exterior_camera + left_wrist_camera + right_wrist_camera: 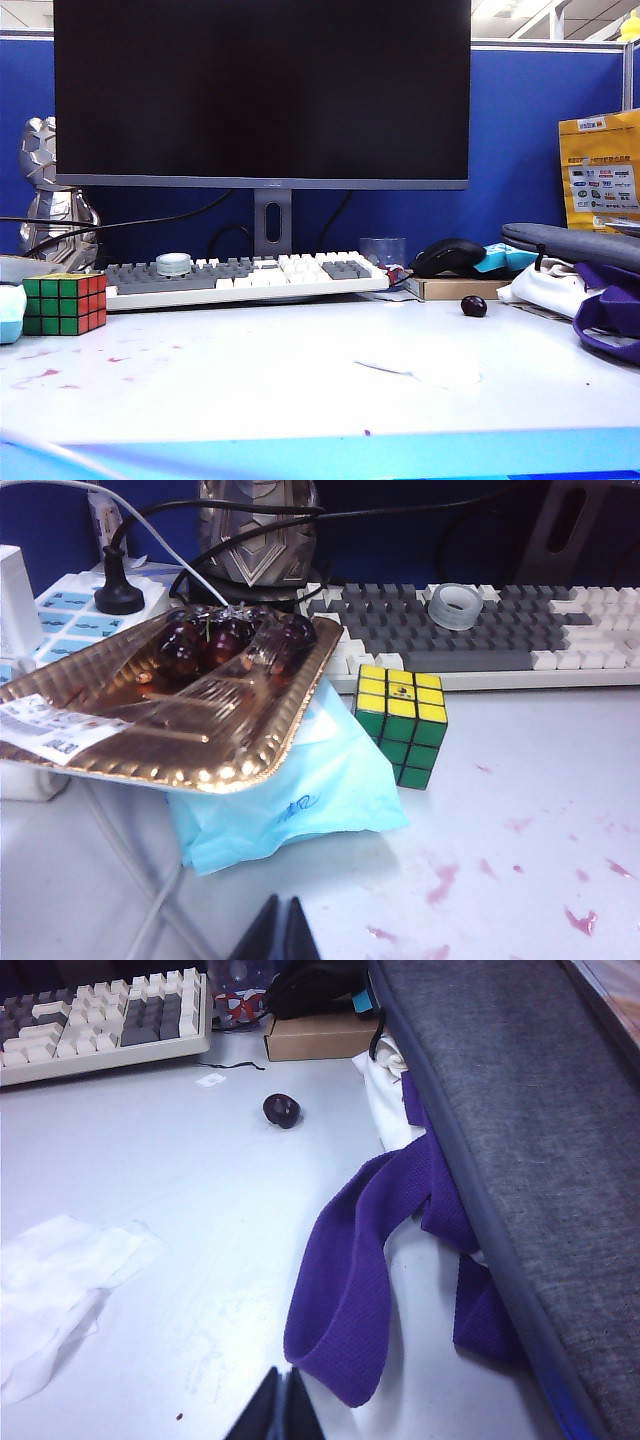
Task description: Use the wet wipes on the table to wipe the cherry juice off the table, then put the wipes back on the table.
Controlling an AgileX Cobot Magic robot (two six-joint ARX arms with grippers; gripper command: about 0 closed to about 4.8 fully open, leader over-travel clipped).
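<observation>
On the table: we see the white table (pixel 300 350) with a light blue front edge, a keyboard (pixel 245 278) at the back under a dark monitor (pixel 262 90).
Wet wipes: we find the thin wrinkled white sheet (pixel 60 1280) lying flat on the table right of centre, nothing touching it; in the exterior view it shows as a faint pale patch (pixel 440 368).
Cherry juice: we see reddish-purple specks and smears (pixel 440 880) on the left part of the table, in front of the Rubik's cube (pixel 402 723), well apart from the wipes; one tiny speck sits near the front edge.
Left gripper: we see its dark fingertips (pixel 280 935) pressed together, holding nothing, low over the table's left side near a pale blue soft lump (pixel 290 800).
Right gripper: we see its fingertips (pixel 282 1412) pressed together and empty, just beside the purple strap (pixel 350 1280) and near the wipes.
Cherry: a dark round cherry (pixel 281 1110) lies alone between the keyboard and the strap.
Tray: a gold tray (pixel 150 715) with cherries rests tilted on the blue lump.
Grey case: we see a grey fabric case (pixel 520 1140) along the right edge above the strap.
</observation>
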